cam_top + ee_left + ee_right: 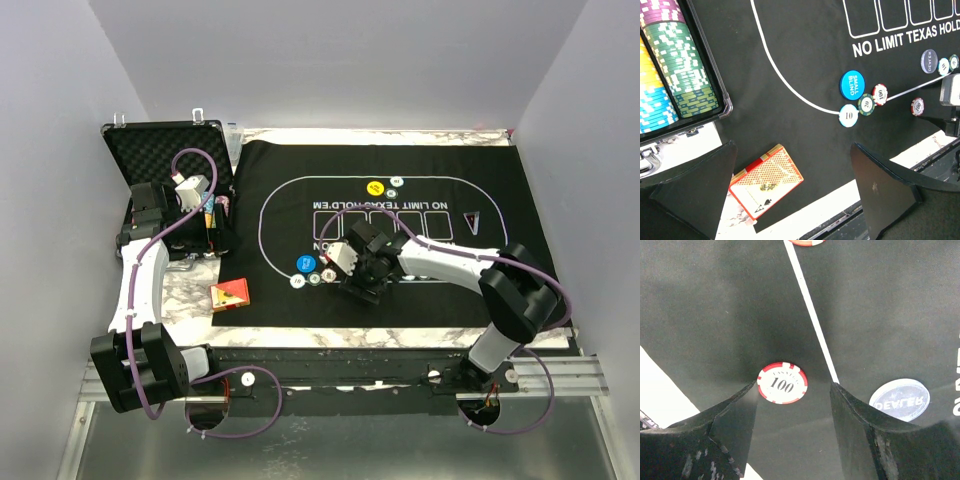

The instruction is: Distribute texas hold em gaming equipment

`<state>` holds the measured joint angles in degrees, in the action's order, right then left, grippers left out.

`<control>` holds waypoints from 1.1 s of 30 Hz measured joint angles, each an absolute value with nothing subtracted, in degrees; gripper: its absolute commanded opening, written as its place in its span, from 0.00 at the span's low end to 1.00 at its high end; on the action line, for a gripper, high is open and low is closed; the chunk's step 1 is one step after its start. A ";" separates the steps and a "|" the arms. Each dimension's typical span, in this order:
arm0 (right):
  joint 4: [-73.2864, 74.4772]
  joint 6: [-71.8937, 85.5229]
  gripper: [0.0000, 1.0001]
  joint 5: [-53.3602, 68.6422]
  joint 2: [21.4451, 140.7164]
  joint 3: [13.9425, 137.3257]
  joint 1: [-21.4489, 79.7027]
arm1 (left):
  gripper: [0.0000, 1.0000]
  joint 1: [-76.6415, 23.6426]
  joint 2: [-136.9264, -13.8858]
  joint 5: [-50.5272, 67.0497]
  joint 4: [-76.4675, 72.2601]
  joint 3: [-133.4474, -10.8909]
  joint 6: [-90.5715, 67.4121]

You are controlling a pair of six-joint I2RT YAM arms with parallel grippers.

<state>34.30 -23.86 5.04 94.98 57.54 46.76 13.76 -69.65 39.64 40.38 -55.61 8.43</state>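
The right hand (794,386) is down at the black felt mat (715,305) with its jaws partly open. It straddles a red-and-white 100 chip (782,383) that lies flat on the felt. One finger (732,425) has its tip right at the chip's rim and the other stands apart from it, so nothing is gripped. Just beside that other finger lies the grey DEALER disc (900,399) (its lettering reads upright from the wrist). A white printed line (810,310) runs between the chip and the disc.

The left hand (793,146) hangs with its jaws spread wide and empty over the mat's near left corner. Below it is the red-orange card box (767,180), which lies askew across the mat's edge, partly on the marble surface (682,150). To the left, the open case (160,150) holds rows of stacked chips (680,60) in green, purple, yellow and cyan.

Farther out on the felt, a blue SMALL BLIND disc (852,85) sits against a touching curve of a white 10 chip (848,116), a green 20 chip (866,104) and a second 100 chip (880,94). A yellow disc (374,187) lies near the far side of the printed oval.
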 measured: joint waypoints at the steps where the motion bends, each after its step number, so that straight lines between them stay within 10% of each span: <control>1: 34.30 -23.92 0.62 5.28 95.35 57.78 46.76 | 0.99 13.76 -69.65 39.64 40.38 -55.61 8.43; 33: 36.69 -25.67 0.37 9.50 96.60 63.53 39.18 | 0.99 13.76 -69.65 39.64 40.40 -55.61 8.43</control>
